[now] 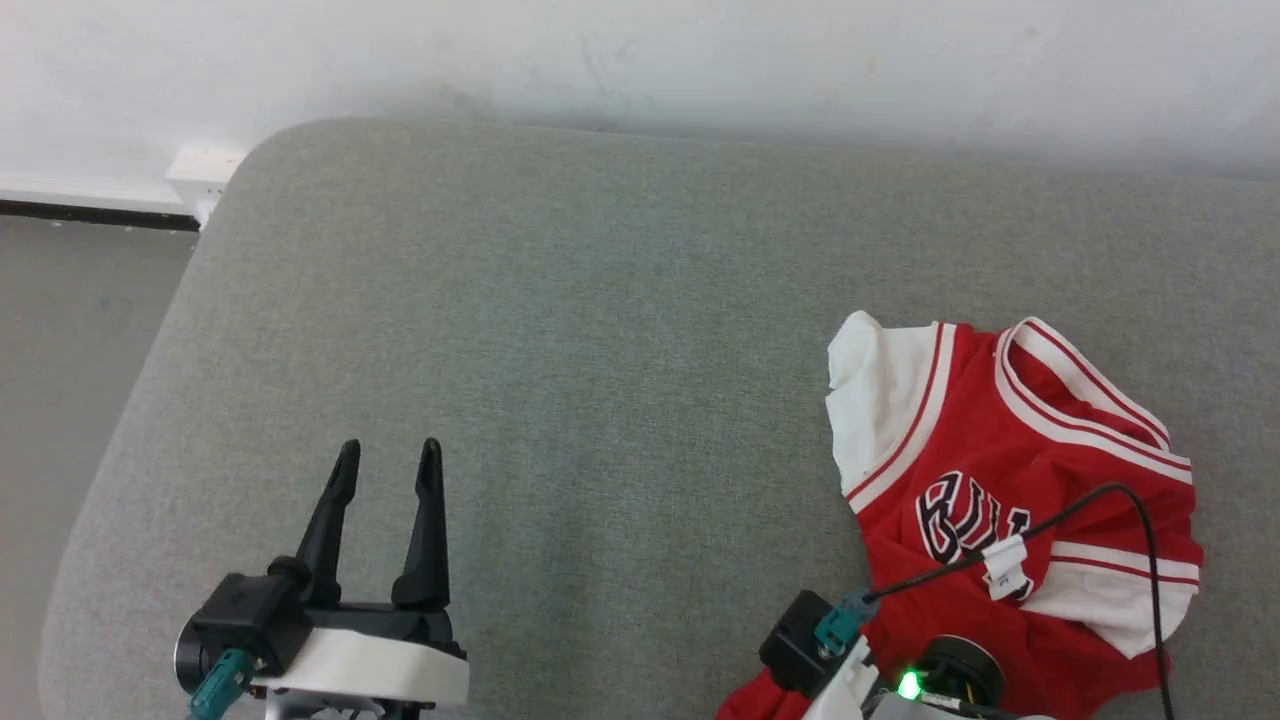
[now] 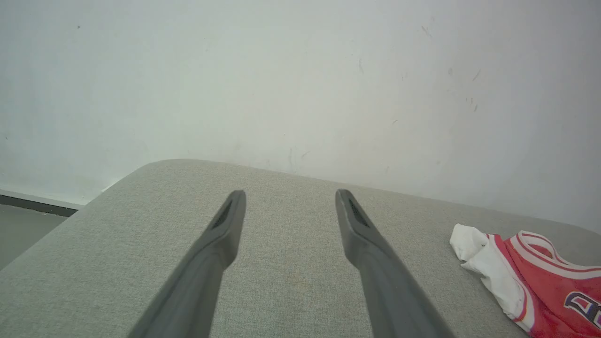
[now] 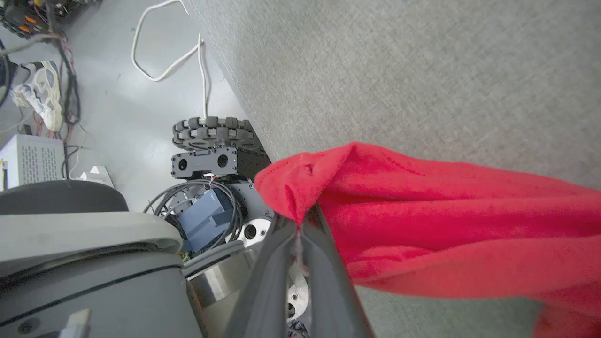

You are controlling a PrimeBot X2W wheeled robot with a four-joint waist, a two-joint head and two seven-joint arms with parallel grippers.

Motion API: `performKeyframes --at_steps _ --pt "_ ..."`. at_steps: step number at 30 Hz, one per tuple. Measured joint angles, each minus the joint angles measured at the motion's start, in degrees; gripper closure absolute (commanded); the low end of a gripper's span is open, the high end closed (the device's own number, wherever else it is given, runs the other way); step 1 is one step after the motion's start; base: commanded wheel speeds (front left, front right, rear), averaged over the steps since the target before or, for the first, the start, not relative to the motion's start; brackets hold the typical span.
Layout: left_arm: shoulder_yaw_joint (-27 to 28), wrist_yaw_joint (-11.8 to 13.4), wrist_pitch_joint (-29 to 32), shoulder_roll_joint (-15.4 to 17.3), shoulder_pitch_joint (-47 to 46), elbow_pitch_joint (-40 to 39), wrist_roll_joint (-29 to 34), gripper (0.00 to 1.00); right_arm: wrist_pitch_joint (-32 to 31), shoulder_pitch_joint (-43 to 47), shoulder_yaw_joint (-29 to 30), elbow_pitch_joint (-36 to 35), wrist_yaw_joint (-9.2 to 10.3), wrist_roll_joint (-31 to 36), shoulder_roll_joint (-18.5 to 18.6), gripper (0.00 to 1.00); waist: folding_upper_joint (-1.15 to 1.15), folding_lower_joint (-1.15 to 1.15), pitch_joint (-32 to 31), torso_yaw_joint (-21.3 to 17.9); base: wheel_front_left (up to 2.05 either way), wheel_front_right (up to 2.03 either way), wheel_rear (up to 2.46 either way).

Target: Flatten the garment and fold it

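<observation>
The garment, a red jersey with white sleeves and black lettering, lies crumpled at the right of the grey cushion. Its sleeve and collar appear at the lower right of the left wrist view. In the right wrist view my right gripper is shut on a red edge of the garment, pinched at the cushion's near edge. In the head view its wrist sits over the garment's near edge, fingertips hidden. My left gripper stands open over bare cushion at the lower left, its fingers apart with nothing between them.
A white wall backs the cushion. Grey floor lies off its left edge. In the right wrist view the robot's base and wheel, a white cable and a shoe are on the floor beside the cushion.
</observation>
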State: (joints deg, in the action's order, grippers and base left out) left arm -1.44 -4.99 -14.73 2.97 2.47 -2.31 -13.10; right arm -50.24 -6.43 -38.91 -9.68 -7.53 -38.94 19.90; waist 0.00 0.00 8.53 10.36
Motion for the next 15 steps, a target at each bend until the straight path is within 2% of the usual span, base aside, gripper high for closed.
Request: performKeyframes --at_steps 2,3,4,5,6,11,15 --pt "-0.1 0.0 0.0 0.0 0.1 0.2 0.0 0.0 1.2 0.2 -0.8 1.6 0.0 1.3 0.7 1.0 0.0 0.0 -0.1 0.3 0.0 0.0 0.0" --pt "-0.1 0.0 0.0 0.0 0.1 0.4 0.0 0.0 2.3 0.2 -0.7 2.7 0.0 1.8 0.8 0.87 0.0 0.0 -0.3 0.4 0.0 0.0 0.0" --pt "-0.1 0.0 0.0 0.0 0.1 0.6 0.0 0.0 3.7 0.2 -0.4 3.9 0.0 2.4 0.8 0.6 0.0 0.0 -0.5 0.5 0.0 0.0 0.0" --pt "-0.1 0.0 0.0 0.0 0.1 0.8 0.0 0.0 5.0 -0.2 -0.7 4.7 0.0 3.6 1.0 0.14 0.0 0.0 -0.7 0.6 0.0 0.0 0.0" --pt "-0.2 0.0 0.0 0.0 0.2 0.9 0.0 0.0 6.2 -0.5 -0.9 5.5 0.0 4.5 1.1 0.0 0.0 0.0 -1.0 0.6 0.0 0.0 0.0" --pt "0.0 0.0 0.0 0.0 2.1 1.1 0.2 0.0 10.6 -1.5 1.1 7.0 0.0 4.6 -0.6 0.0 0.0 0.0 -3.1 0.4 0.0 0.0 0.0" --pt "0.0 0.0 0.0 0.0 3.6 1.0 0.5 0.0 13.4 -2.0 6.8 5.3 0.0 4.6 -2.5 0.0 0.0 0.0 -5.0 -0.3 0.0 0.0 0.0"
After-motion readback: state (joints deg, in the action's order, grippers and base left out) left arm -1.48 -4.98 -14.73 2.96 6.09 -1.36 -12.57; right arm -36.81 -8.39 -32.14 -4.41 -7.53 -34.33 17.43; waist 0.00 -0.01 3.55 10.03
